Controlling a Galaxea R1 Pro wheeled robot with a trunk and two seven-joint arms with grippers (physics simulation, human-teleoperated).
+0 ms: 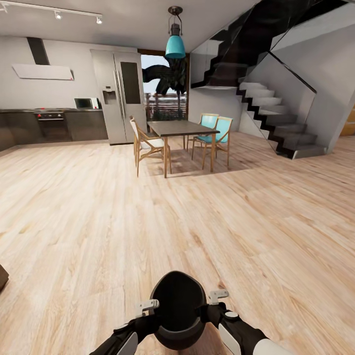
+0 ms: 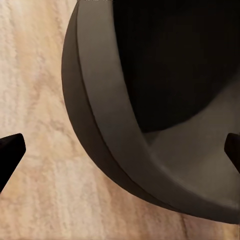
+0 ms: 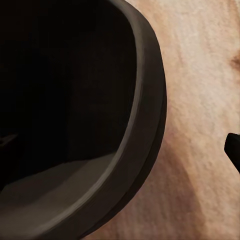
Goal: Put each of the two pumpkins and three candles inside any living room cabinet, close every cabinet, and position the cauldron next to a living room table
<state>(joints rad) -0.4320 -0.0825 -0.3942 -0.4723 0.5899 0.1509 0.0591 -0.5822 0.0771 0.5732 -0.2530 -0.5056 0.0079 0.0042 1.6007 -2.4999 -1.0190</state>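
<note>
Cauldron point(image 1: 177, 308) hangs between my two arms over the wood floor point(image 1: 148, 207), mouth facing up toward me; left gripper point(image 1: 147, 306) and right gripper point(image 1: 218, 296) flank its rim, each equally near, though I cannot tell whether either is clamped; dining table point(image 1: 182, 129) stands well ahead

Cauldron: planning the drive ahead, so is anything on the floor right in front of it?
Nothing visible nearby: the cauldron, held between both arms, faces bare wood floor. The dining table and chairs stand far ahead. No coffee table is in view.
</note>
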